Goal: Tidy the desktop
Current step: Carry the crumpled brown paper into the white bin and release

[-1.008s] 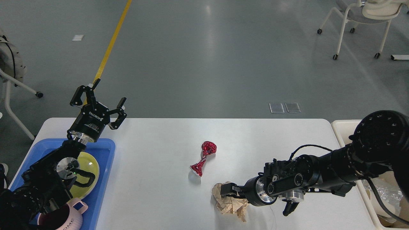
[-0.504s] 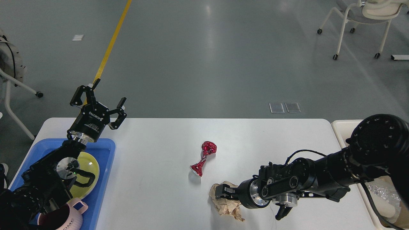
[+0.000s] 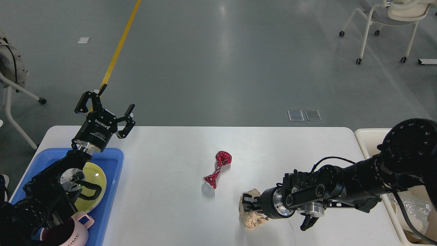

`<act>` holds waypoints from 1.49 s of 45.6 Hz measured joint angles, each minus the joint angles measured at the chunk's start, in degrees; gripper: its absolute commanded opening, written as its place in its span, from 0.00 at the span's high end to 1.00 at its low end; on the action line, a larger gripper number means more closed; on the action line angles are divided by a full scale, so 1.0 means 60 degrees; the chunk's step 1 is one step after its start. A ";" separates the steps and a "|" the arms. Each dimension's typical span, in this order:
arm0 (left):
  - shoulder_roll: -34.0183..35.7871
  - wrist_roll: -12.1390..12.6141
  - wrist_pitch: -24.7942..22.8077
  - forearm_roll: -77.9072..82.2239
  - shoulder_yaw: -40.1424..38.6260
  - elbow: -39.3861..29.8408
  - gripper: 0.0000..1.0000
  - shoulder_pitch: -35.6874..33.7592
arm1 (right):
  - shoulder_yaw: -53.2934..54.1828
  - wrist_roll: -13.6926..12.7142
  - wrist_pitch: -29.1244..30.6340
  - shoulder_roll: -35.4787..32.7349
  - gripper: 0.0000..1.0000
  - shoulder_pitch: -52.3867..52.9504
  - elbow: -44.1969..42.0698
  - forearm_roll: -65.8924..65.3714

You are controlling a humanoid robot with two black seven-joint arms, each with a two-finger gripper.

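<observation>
There is a single view, taken from the robot's own head, looking forward and steeply down onto the white desktop (image 3: 164, 205), which fills the lower half at close range. The grey floor (image 3: 239, 68) stretches away toward 12 o'clock, with a yellow floor line (image 3: 119, 48) at 11 o'clock and a wheeled chair (image 3: 385, 20) far off at 1 o'clock. Both arms enter from the bottom corners, at 7 and 4 o'clock.
</observation>
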 measured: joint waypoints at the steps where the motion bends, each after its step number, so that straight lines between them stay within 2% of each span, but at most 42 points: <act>1: 0.0000 0.0000 0.0001 0.0000 0.0000 0.0000 0.00 0.0000 | -0.0067 0.0000 0.0010 -0.0059 1.00 0.0042 0.0036 -0.0004; 18: 0.0000 -0.0002 0.0002 0.0000 0.0000 0.0000 0.00 0.0000 | -0.1853 0.0014 0.0111 -0.1145 1.00 0.1827 0.1205 -0.0066; 26: 0.0000 -0.0007 0.0002 0.0000 -0.0004 0.0000 0.00 0.0000 | -0.3255 0.0040 0.0992 -0.1865 1.00 0.3571 0.1961 -0.0418; 30: 0.0000 -0.0007 0.0002 0.0000 -0.0004 0.0000 0.00 0.0000 | -0.3914 0.0113 0.2134 -0.2345 1.00 0.4928 0.2274 -0.0920; 32: 0.0000 -0.0007 0.0002 0.0000 -0.0005 0.0000 0.00 0.0000 | -0.4189 0.0149 0.3040 -0.2614 1.00 0.5748 0.2351 -0.1185; 40: 0.0000 -0.0006 0.0002 0.0000 -0.0005 -0.0001 0.00 0.0000 | -0.4744 0.0204 0.7784 -0.3516 1.00 0.9429 0.2327 -0.2370; 48: 0.0000 -0.0006 0.0002 0.0000 -0.0005 0.0000 0.00 0.0000 | -0.4868 0.0261 0.9720 -0.4231 1.00 1.1549 0.2184 -0.3222; 60: -0.0001 -0.0005 0.0002 0.0000 -0.0005 0.0000 0.00 0.0000 | -0.4917 0.0372 1.0025 -0.4635 1.00 1.1710 0.1642 -0.3886; 68: -0.0002 0.0002 0.0002 0.0000 -0.0005 0.0001 0.00 0.0000 | -0.4831 0.0374 0.9848 -0.5416 1.00 1.0387 -0.0120 -0.4594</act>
